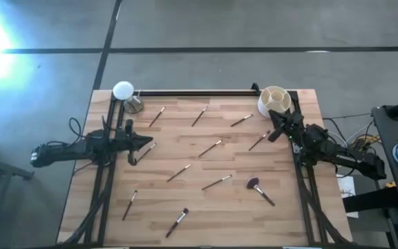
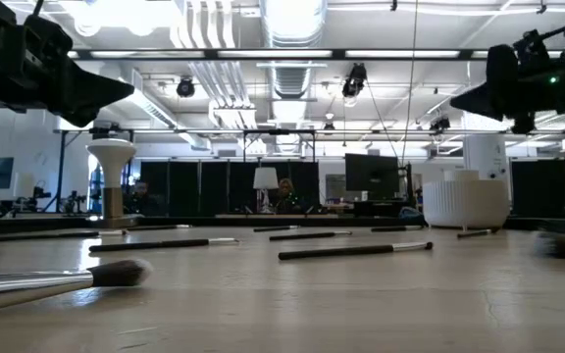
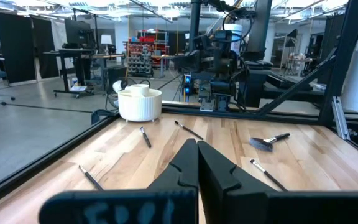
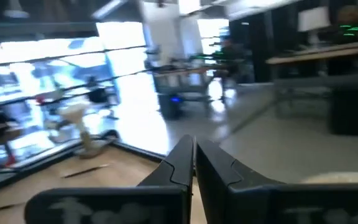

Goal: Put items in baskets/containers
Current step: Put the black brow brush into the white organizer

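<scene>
About a dozen makeup brushes (image 1: 210,148) lie scattered flat across the wooden tabletop (image 1: 185,194), well apart from one another, none yet in the cup (image 1: 274,101). The cup, round and cream-white with inner dividers, stands at the far right corner of the tabletop.

The right gripper (image 1: 273,131) hovers just beside the cup, on its near side, its fingers pressed together with nothing between them. The left gripper (image 1: 148,143) hangs over the left part of the tabletop, near one short brush (image 1: 142,153), its fingers likewise closed and empty.

These brushes look very light and stiff along their thin handles, soft only at the bristles. Lying flat on the wood, they leave little room under them, so a pinch across the middle of the handle seems the surest hold; a smooth round handle may roll or slip away from closing fingers. The fluffy brush (image 1: 258,189), with its wider head, probably wants gripping on the handle too, clear of the bristles.

The tabletop is pale planked wood edged by a dark frame. A white disc on a brass-coloured stand (image 1: 126,95) stands at the far left corner. Beyond is a large workshop with grey floor, bright ceiling lights and desks with monitors.
</scene>
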### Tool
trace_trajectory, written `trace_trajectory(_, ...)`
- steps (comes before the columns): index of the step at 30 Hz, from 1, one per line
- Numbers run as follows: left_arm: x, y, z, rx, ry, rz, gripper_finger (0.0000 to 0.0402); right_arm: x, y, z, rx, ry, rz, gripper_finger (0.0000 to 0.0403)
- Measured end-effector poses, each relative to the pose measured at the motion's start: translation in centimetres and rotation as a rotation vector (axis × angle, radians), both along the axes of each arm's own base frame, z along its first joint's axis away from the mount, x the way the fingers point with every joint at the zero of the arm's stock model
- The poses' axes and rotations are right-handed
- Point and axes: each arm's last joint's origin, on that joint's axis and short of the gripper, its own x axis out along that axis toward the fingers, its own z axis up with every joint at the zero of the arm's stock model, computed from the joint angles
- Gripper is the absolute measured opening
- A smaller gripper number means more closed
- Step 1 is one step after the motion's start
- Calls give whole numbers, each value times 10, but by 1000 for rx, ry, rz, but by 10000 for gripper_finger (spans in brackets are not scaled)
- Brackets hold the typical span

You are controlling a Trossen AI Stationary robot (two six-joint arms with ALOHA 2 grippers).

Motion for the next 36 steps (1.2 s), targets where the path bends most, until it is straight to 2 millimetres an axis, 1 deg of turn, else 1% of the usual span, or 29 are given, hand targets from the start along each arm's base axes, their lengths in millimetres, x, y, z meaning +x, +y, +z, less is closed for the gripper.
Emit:
trace_trajectory(3,0,0,0,0,0,0,0,2,-1,10,-4,24,-2,8)
trace_trajectory(6,0,0,0,0,0,0,0,6,0,34,-7,37,13,8)
trace_trajectory(8,0,0,0,0,0,0,0,13,0,43,9,85,37,8)
trace_trajectory(10,0,0,0,0,-2,0,0,23,1,43,45,148,52,8)
trace_trajectory(14,0,0,0,1,-5,1,0,41,0,42,113,198,22,8)
trace_trajectory(18,0,0,1,0,-5,1,0,57,0,34,194,245,4,8)
trace_trajectory(20,0,0,1,-15,-8,0,0,63,1,32,239,239,1,8)
trace_trajectory(23,0,0,1,-46,-14,-1,0,68,2,20,327,244,-28,8)
trace_trajectory(26,0,0,1,-47,-19,-1,0,66,3,6,435,225,-79,8)
trace_trajectory(29,0,0,1,-27,-19,0,0,60,4,-10,584,210,-130,8)
trace_trajectory(32,0,0,1,-43,-21,0,0,53,5,-20,720,191,-189,9)
trace_trajectory(36,0,0,1,-94,-27,-2,0,46,6,-29,815,197,-276,22)
